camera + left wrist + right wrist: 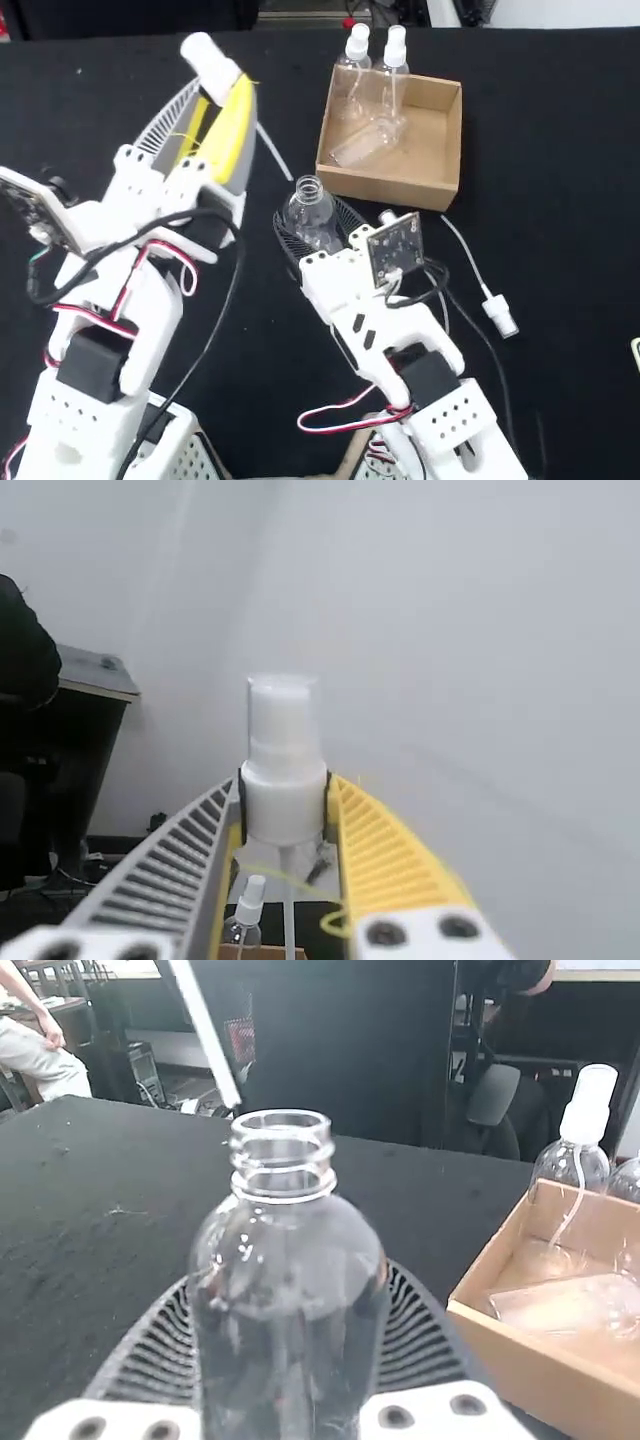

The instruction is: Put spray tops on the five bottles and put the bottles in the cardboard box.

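High view: on the black table (560,120) the cardboard box (400,188) holds three bottles as far as I can count. Two capped bottles (357,60) stand at its far wall and one lying bottle (365,145) rests on its floor; I can't make out whether that one has its top. By my reckoning the job is past halfway. My right arm reaches in low from the near edge, just short of the box's near wall, with the right pincer (312,222) closed around an open bottle (308,205), upright, neck bare. My left arm is raised and angled away toward the far left, the left pincer (215,75) pinching a spray top (210,55) by its collar, nozzle outward, its tube's tip close to that neck. A loose spray top (500,315) lies on the table near the box, tube trailing. Capping and boxing remain.
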